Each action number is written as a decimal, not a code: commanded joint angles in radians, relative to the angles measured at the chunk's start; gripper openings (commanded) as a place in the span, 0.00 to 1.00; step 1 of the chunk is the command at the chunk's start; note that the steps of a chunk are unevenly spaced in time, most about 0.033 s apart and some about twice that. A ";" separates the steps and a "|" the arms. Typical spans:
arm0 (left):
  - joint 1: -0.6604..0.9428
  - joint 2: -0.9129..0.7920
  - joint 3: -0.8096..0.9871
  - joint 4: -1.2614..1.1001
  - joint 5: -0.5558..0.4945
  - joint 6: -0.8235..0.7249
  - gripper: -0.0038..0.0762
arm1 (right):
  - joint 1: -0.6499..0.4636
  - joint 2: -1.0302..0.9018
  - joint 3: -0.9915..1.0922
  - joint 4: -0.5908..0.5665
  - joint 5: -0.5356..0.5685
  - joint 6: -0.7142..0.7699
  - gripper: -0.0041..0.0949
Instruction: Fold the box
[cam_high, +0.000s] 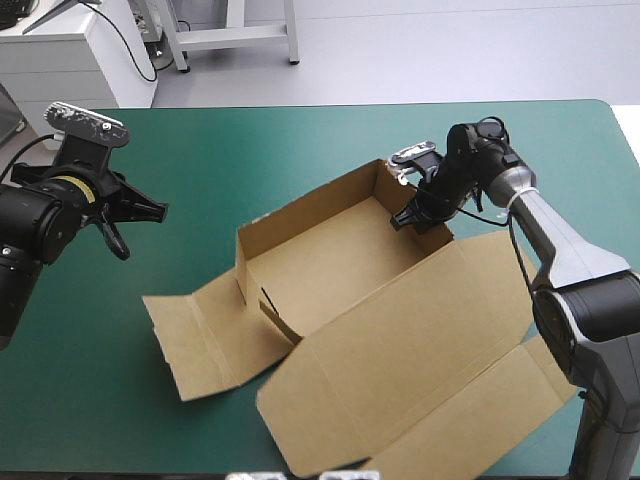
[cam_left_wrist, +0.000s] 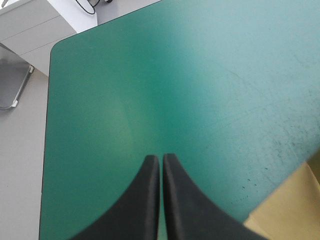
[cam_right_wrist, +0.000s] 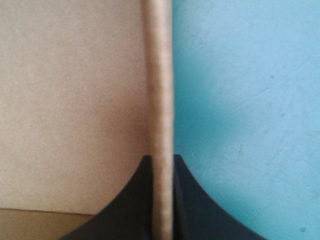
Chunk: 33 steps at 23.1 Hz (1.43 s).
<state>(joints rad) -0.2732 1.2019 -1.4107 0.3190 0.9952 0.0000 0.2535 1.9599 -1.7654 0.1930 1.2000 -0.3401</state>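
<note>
The brown box (cam_high: 330, 270) lies in the middle of the teal-green table as a half-formed tray: back and right walls raised, the lid panel (cam_high: 420, 370) flat toward the front, a flap (cam_high: 200, 340) flat at the left. My right gripper (cam_high: 412, 218) is at the tray's right wall, shut on it. In the right wrist view the wall's edge (cam_right_wrist: 159, 100) runs between the black fingers (cam_right_wrist: 192, 210). My left gripper (cam_high: 125, 225) hovers over bare cover left of the box, shut and holding nothing; its fingers (cam_left_wrist: 150, 200) meet over the cover, with a box corner (cam_left_wrist: 295, 205) beside them.
The table's far-left corner (cam_left_wrist: 52, 50) and left edge show in the left wrist view, with floor beyond. Bare teal-green cover (cam_high: 250, 150) stretches behind the box and at the far left.
</note>
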 joint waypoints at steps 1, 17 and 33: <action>-0.003 -0.023 -0.028 0.027 -0.040 -0.013 0.05 | -0.056 -0.136 -0.057 0.047 0.046 -0.006 0.02; -0.003 -0.023 -0.019 0.423 0.080 -0.182 0.05 | -0.320 -0.574 -0.055 0.090 0.046 -0.014 0.02; 0.274 -0.023 0.371 0.018 -0.347 -0.148 0.07 | -0.320 -0.582 -0.055 0.080 0.044 -0.014 0.02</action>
<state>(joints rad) -0.1056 1.2016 -1.0655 0.4975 0.7905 -0.2371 -0.0573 1.4143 -1.7912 0.2470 1.2457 -0.3572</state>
